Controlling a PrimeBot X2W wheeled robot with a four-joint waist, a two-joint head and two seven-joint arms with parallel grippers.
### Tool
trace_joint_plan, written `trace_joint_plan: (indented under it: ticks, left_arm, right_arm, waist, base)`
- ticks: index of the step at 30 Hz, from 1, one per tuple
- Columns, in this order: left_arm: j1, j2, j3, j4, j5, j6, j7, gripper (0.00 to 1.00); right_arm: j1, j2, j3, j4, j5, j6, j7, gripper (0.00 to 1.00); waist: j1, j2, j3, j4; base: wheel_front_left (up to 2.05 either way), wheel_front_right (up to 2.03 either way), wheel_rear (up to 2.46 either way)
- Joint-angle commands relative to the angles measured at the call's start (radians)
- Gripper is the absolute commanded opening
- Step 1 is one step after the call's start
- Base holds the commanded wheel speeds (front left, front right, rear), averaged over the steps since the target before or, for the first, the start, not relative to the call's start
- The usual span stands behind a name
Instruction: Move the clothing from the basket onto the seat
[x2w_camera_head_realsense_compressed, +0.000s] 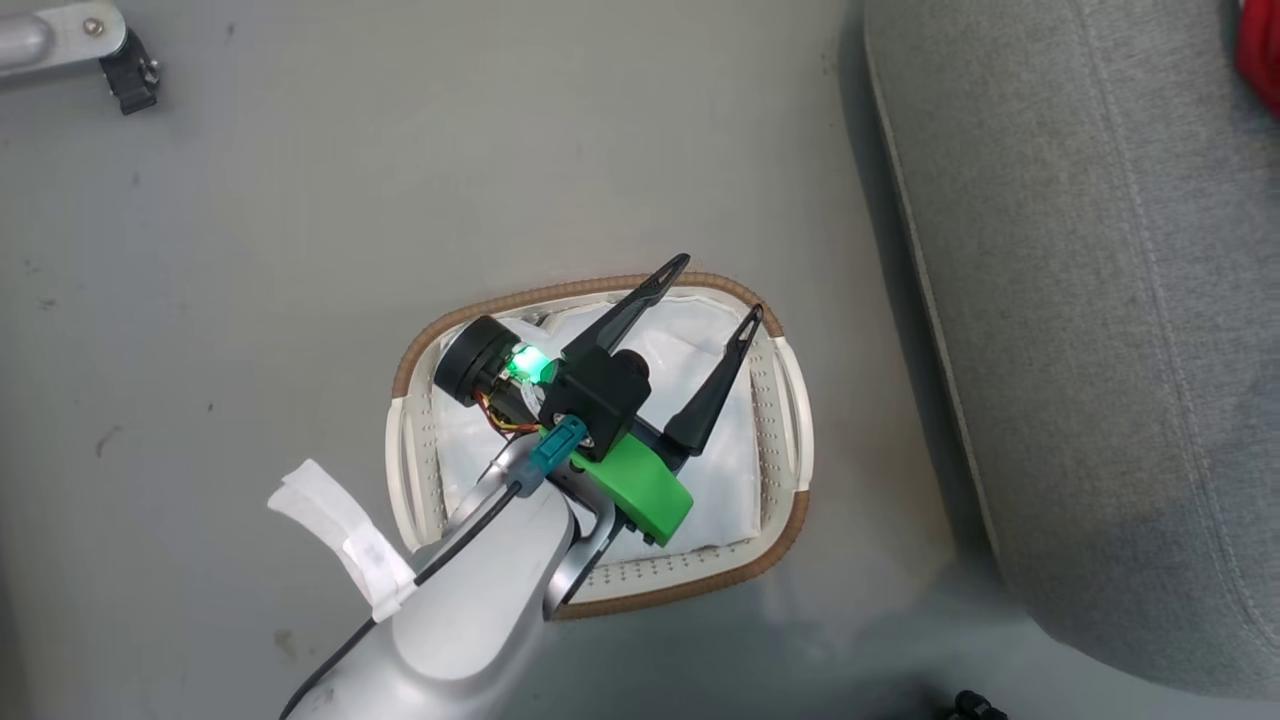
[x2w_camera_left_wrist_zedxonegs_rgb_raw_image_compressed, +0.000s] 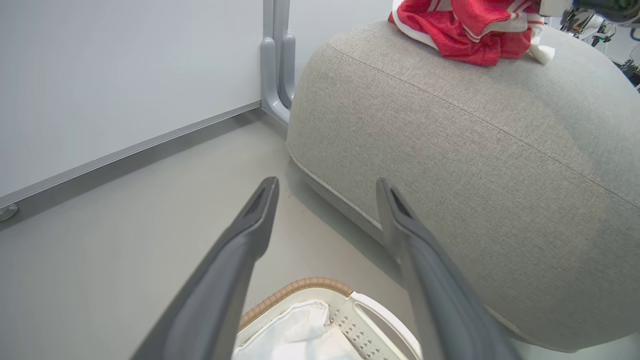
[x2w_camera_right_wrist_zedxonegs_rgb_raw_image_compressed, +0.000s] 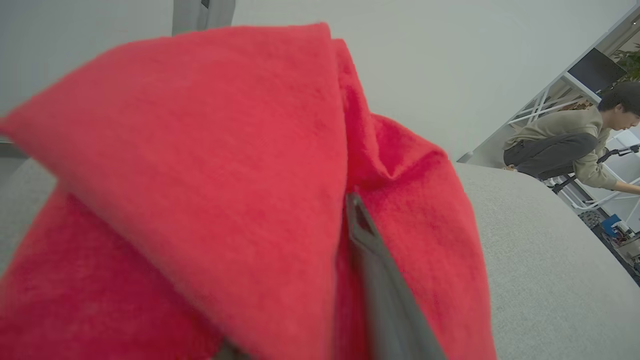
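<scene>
The white basket (x2w_camera_head_realsense_compressed: 790, 400) with its brown woven rim stands on the floor and holds a plain white sheet (x2w_camera_head_realsense_compressed: 690, 350). My left gripper (x2w_camera_head_realsense_compressed: 716, 290) hovers above it, open, with nothing between its fingers; the left wrist view shows the basket rim (x2w_camera_left_wrist_zedxonegs_rgb_raw_image_compressed: 310, 286) below the left gripper (x2w_camera_left_wrist_zedxonegs_rgb_raw_image_compressed: 327, 185). The red clothing (x2w_camera_left_wrist_zedxonegs_rgb_raw_image_compressed: 460, 30) lies bunched on top of the grey seat (x2w_camera_left_wrist_zedxonegs_rgb_raw_image_compressed: 475, 165), and a red edge (x2w_camera_head_realsense_compressed: 1260, 50) peeks in at the seat's (x2w_camera_head_realsense_compressed: 1100, 300) far corner. My right gripper (x2w_camera_right_wrist_zedxonegs_rgb_raw_image_compressed: 325, 200) is buried in the red clothing (x2w_camera_right_wrist_zedxonegs_rgb_raw_image_compressed: 200, 150); one dark finger (x2w_camera_right_wrist_zedxonegs_rgb_raw_image_compressed: 372, 260) shows, the other is hidden under the cloth.
A person (x2w_camera_right_wrist_zedxonegs_rgb_raw_image_compressed: 565, 145) crouches beyond the seat, among equipment. A white wall with a grey upright post (x2w_camera_left_wrist_zedxonegs_rgb_raw_image_compressed: 277, 65) runs behind the seat. A metal leg with a black foot (x2w_camera_head_realsense_compressed: 125, 70) sits on the floor at the far left. Bare grey floor surrounds the basket.
</scene>
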Motion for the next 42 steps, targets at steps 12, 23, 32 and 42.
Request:
trace_joint_plan:
  ticks: [12,23,32,42]
  left_arm:
    - [0.055,0.001,0.068,-0.019,-0.049,-0.005,0.001,1.00]
    - [0.159,-0.001,0.234,-0.063,-0.108,0.057,0.001,1.00]
    - [0.267,-0.002,0.406,-0.072,-0.126,0.093,0.001,1.00]
    - [0.385,-0.002,0.538,-0.069,-0.116,0.096,0.001,1.00]
  right_arm:
    - [0.202,0.081,0.064,-0.160,0.027,-0.001,-0.005,1.00]
    - [0.307,0.133,0.141,-0.247,0.074,-0.001,-0.005,1.00]
    - [0.387,0.268,0.137,-0.300,0.121,-0.001,-0.005,1.00]
    - [0.519,0.400,0.201,-0.407,0.139,-0.001,-0.005,1.00]
  waist:
    - [-0.0001,0.0000,-0.139,-0.049]
    - [-0.0001,0.0000,-0.318,-0.012]
    - [-0.0001,0.0000,-0.438,0.055]
    - [-0.0001,0.0000,-0.511,0.111]
  base:
    - [0.00,0.00,0.00]
    - [0.00,0.00,0.00]
    - [0.00,0.00,0.00]
    - [0.00,0.00,0.00]
